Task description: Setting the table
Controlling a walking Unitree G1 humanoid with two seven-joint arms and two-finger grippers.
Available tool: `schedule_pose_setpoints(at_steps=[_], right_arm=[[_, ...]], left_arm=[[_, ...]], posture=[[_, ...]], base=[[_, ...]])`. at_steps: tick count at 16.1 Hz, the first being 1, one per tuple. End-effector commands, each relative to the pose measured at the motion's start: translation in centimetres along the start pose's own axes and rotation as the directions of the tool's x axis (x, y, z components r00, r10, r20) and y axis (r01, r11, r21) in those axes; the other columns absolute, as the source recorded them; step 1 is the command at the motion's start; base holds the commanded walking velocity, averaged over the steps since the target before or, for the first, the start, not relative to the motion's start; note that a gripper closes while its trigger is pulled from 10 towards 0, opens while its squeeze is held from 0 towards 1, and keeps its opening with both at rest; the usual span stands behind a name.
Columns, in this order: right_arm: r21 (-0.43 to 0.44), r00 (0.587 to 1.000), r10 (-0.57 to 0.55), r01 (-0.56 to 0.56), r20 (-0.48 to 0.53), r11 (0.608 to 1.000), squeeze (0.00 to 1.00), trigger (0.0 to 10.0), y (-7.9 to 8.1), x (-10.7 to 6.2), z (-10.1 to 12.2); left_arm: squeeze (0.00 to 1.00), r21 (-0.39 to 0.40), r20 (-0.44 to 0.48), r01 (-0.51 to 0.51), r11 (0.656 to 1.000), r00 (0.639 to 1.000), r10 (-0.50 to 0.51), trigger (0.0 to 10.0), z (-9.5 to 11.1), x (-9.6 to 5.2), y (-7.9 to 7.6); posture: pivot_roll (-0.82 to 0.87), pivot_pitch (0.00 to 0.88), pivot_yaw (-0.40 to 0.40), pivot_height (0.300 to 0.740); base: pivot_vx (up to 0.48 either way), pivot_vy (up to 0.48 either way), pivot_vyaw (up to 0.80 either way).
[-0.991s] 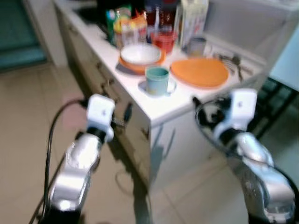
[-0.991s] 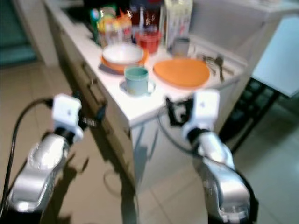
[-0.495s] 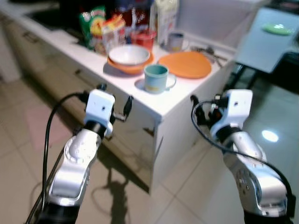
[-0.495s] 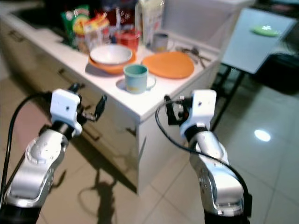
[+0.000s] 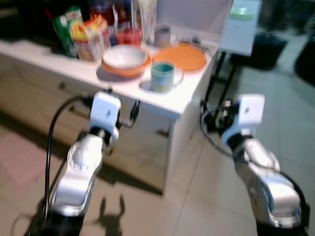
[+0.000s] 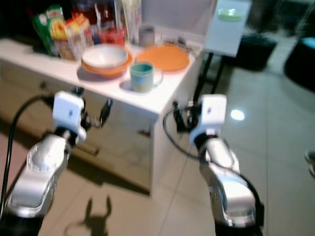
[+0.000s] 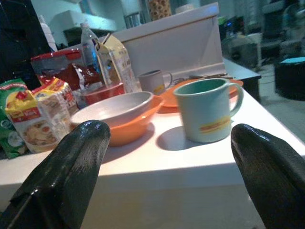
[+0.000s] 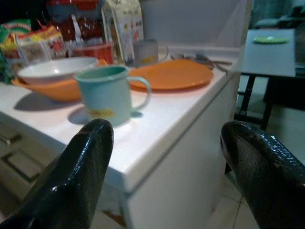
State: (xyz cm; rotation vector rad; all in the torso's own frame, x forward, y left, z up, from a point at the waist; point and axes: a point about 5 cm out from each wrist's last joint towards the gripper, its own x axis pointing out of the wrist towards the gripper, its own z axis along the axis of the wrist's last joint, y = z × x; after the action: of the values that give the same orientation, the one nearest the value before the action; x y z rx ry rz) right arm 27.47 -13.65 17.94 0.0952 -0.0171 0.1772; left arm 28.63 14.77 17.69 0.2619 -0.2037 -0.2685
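A teal mug (image 5: 163, 76) stands near the front corner of the white counter (image 5: 189, 96). Behind it a white bowl (image 5: 124, 55) rests inside an orange bowl (image 5: 129, 70), and an orange plate (image 5: 179, 57) lies to its right. A grey mug (image 5: 162, 36) and cutlery (image 8: 202, 58) sit further back. My left gripper (image 5: 120, 102) hovers open and empty in front of the counter's drawers, short of the teal mug. My right gripper (image 5: 214, 114) is open and empty beside the counter's right end. In the left wrist view the teal mug (image 7: 208, 109) is seen between the fingers (image 8: 78, 176), some way ahead.
Snack packets (image 5: 81, 34), a red container (image 5: 129, 36) and a carton (image 7: 113, 59) crowd the counter's back. A grey table (image 5: 241, 29) with a green plate (image 5: 241, 13) stands beyond the counter's right end. Tiled floor (image 5: 216, 196) lies below my arms.
The camera has swung, so the counter now sits further left and more side-on, with blur. Both arms stay raised in front of me and both grippers remain open.
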Motion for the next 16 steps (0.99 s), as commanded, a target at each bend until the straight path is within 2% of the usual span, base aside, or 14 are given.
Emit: schedule_pose_setpoints(at_steps=[1, 3, 5, 7, 9, 10, 12, 16], right_arm=[[0.008, 1.000, 0.011, -0.011, 0.020, 1.000, 0.00, 10.0, 0.4, 0.3, 0.3], [0.008, 1.000, 0.017, -0.017, 0.023, 1.000, 0.00, 10.0, 0.5, 0.6, 0.5], [-0.044, 0.997, 0.036, -0.033, 0.064, 0.998, 0.00, 10.0, 0.8, 1.0, 1.3], [-0.059, 0.993, 0.039, -0.033, 0.109, 0.998, 0.00, 10.0, 0.8, 1.4, 2.6], [-0.059, 0.989, 0.021, -0.013, 0.144, 0.998, 0.00, 10.0, 0.3, 1.7, 3.4], [-0.068, 0.986, 0.006, 0.005, 0.165, 0.998, 0.00, 10.0, -0.1, 1.8, 3.8], [-0.102, 0.983, 0.017, 0.001, 0.181, 0.995, 0.00, 10.0, -0.2, 1.9, 4.2], [-0.113, 0.979, 0.036, -0.013, 0.203, 0.994, 0.00, 10.0, -0.3, 1.9, 4.9]], left_arm=[[0.00, 0.011, -0.004, -0.016, 1.000, 1.000, 0.016, 10.0, 0.0, -0.1, 0.6], [0.00, 0.092, 0.034, -0.066, 0.994, 0.997, 0.063, 10.0, 1.2, 0.2, 0.8], [0.00, 0.066, 0.033, -0.118, 0.991, 0.993, 0.116, 10.0, 1.3, 0.3, 1.5], [0.00, 0.007, 0.076, -0.157, 0.988, 0.985, 0.156, 10.0, 2.3, 0.6, 2.1], [0.00, 0.015, 0.100, -0.169, 0.985, 0.981, 0.167, 10.0, 3.0, 0.8, 2.3], [0.00, 0.052, 0.133, -0.175, 0.983, 0.977, 0.167, 10.0, 3.8, 1.1, 2.6], [0.00, 0.061, 0.152, -0.191, 0.980, 0.972, 0.180, 10.0, 4.3, 1.3, 3.0], [0.00, 0.068, 0.154, -0.170, 0.983, 0.975, 0.158, 10.0, 4.7, 1.6, 2.7]], posture=[[0.03, 0.000, -0.013, 0.740], [0.04, 0.000, -0.026, 0.740], [0.03, 0.000, -0.030, 0.740], [0.03, 0.000, -0.028, 0.740], [0.04, 0.000, -0.033, 0.740], [0.03, 0.000, -0.031, 0.740], [0.02, 0.000, -0.026, 0.740], [0.03, 0.000, -0.030, 0.740]], base=[[0.000, 0.480, -0.78], [0.000, -0.480, -0.65], [0.000, -0.480, 0.00], [0.000, 0.000, 0.00], [0.000, 0.000, 0.00], [0.000, 0.000, 0.00], [0.000, 0.000, 0.00], [0.239, 0.000, 0.76]])
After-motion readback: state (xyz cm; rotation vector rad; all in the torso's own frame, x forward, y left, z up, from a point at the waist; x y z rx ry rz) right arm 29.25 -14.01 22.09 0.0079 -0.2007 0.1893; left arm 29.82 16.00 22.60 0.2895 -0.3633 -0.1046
